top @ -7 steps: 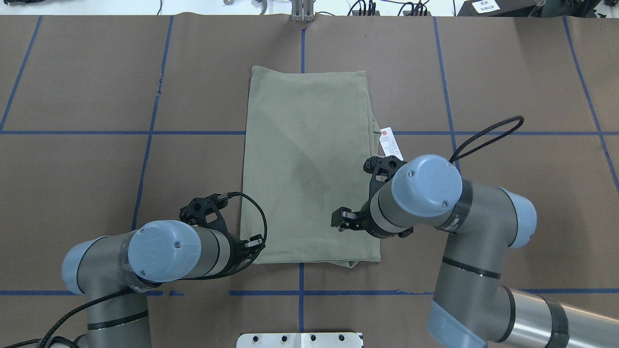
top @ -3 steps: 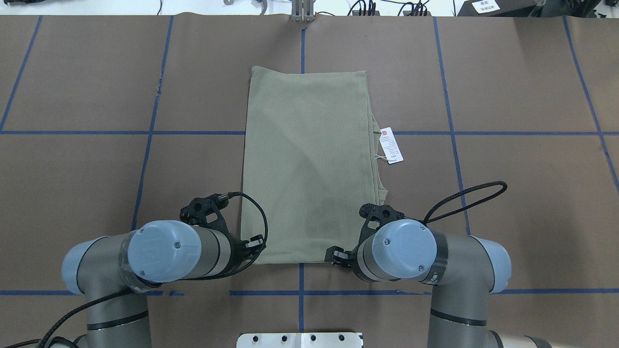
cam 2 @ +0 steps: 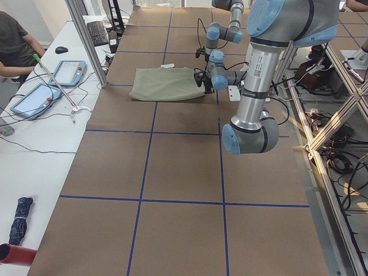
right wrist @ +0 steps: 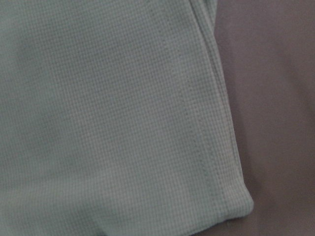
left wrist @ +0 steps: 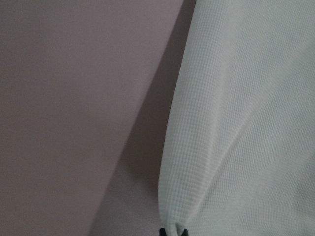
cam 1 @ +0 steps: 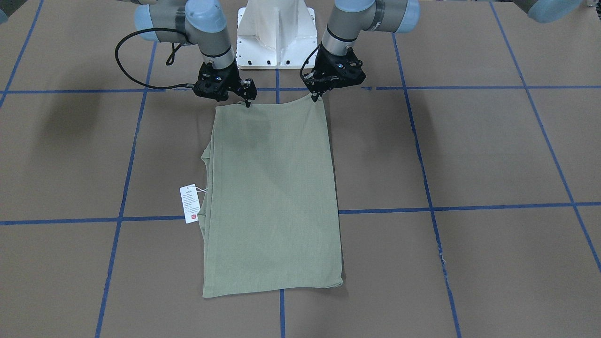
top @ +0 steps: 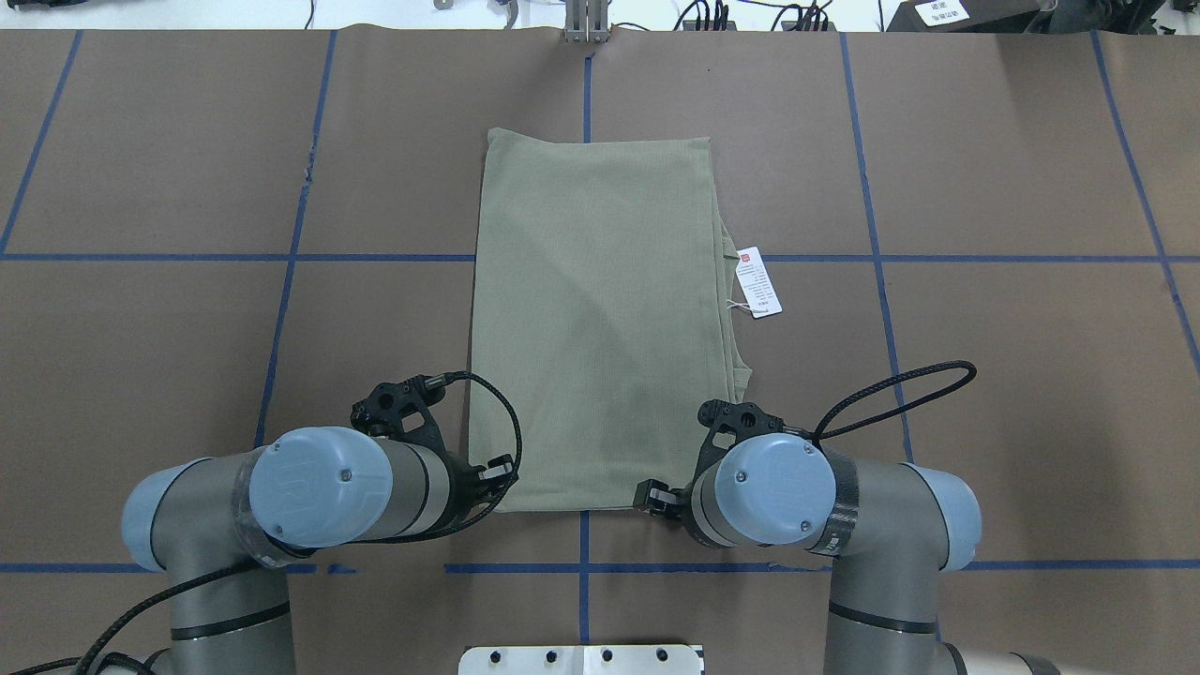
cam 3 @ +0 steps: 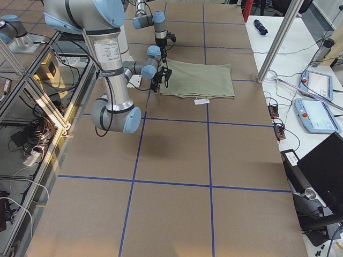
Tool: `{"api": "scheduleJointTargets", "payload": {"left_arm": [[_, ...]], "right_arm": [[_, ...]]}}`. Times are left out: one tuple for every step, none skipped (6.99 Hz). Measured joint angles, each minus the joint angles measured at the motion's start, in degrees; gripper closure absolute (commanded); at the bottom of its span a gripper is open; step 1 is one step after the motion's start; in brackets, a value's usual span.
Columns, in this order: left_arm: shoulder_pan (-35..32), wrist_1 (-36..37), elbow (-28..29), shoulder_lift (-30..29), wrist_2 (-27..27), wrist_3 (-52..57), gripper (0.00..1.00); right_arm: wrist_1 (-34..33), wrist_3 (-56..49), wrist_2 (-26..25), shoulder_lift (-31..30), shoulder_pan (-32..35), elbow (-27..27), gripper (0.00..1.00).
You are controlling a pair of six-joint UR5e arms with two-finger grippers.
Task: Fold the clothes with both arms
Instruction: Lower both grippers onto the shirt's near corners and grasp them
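Sage-green knit: the shirt [cam 1: 272, 197] is folded into a long plain rectangle, flat on the brown surface [cam 1: 469, 155]. In the front-facing view its long axis runs straight away from the robot, one short edge nearest the arms. A white hang tag [cam 1: 189, 203] pokes out on the robot's right side. The left pincer [cam 1: 313, 96] touches one near corner, the right pincer [cam 1: 247, 102] the other. Overhead shows the same lie, straddling a blue tape line [top: 583, 562]. In the left wrist view, dark tips are clenched on a pucker of cloth. The right wrist view shows only a hemmed corner, fingertips out of shot, so I can't tell its grip.
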Motion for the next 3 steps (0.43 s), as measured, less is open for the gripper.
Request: {"api": "scheduleJointTargets", "payload": {"left_arm": [[0.0, 0.0, 0.0, -0.03, 0.0, 0.0, 1.0], [0.02, 0.0, 0.03, -0.05, 0.0, 0.0, 1.0], [0.04, 0.0, 0.06, -0.04, 0.0, 0.0, 1.0]], "right_arm": [[-0.02, 0.06, -0.05, -0.24, 0.06, -0.02, 0.01], [-0.02, 0.09, -0.06, -0.54, 0.09, -0.03, 0.37], [-0.02, 0.2, -0.03, -0.7, 0.11, -0.03, 0.82]]}}
